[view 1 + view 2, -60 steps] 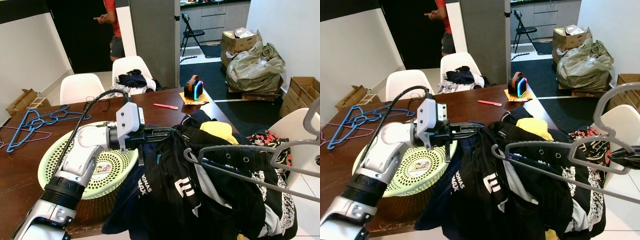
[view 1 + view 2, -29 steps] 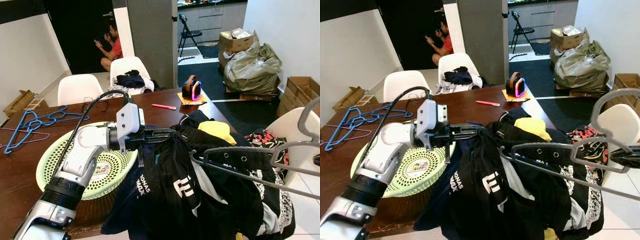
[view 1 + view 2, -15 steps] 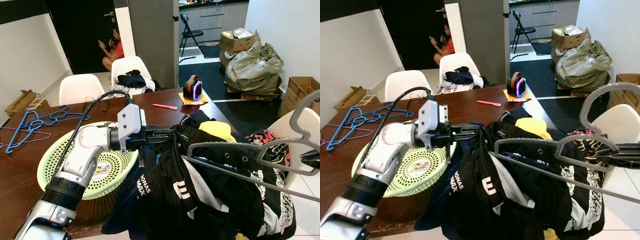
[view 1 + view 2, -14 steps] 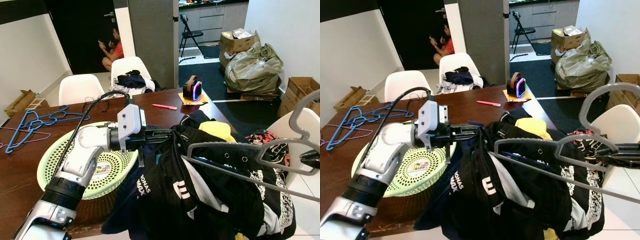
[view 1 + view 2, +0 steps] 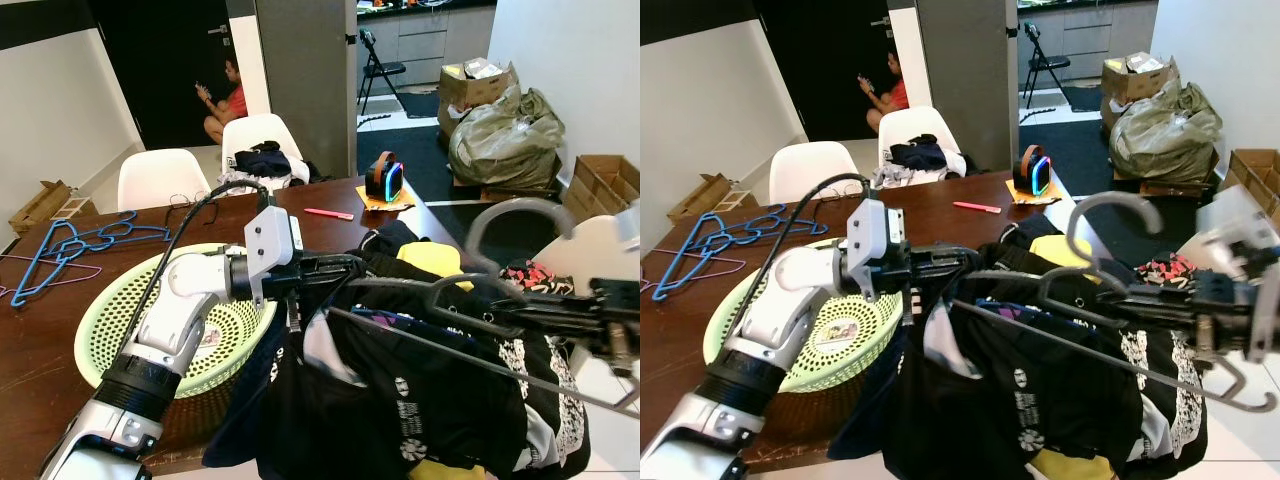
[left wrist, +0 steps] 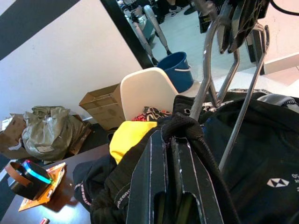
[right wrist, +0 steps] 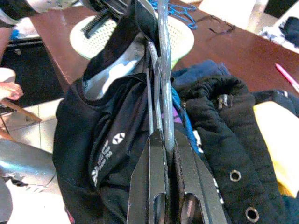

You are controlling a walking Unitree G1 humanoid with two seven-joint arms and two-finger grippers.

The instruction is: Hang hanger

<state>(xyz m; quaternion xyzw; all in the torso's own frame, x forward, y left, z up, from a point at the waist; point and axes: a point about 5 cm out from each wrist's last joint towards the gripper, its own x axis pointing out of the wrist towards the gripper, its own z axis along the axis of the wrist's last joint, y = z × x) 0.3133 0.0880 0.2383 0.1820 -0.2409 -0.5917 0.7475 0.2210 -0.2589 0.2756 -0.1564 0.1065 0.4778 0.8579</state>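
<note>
Grey hanger (image 5: 1110,300) going into black shirt (image 5: 400,420)
Left gripper (image 5: 345,268) pinching the collar at 9 o'clock; right gripper (image 7: 163,135) clamped on hanger at 3 o'clock.

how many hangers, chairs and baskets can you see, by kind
Grey hanger held in the right gripper: 1
Blue hangers on the table, tangled, at least: 2
Pink hanger: 1
White chairs: 3
Folding chair: 1
Green basket: 1
Total: at least 9

Grey hanger (image 5: 1110,215); black shirt (image 5: 1040,400), probably white logo.
</note>
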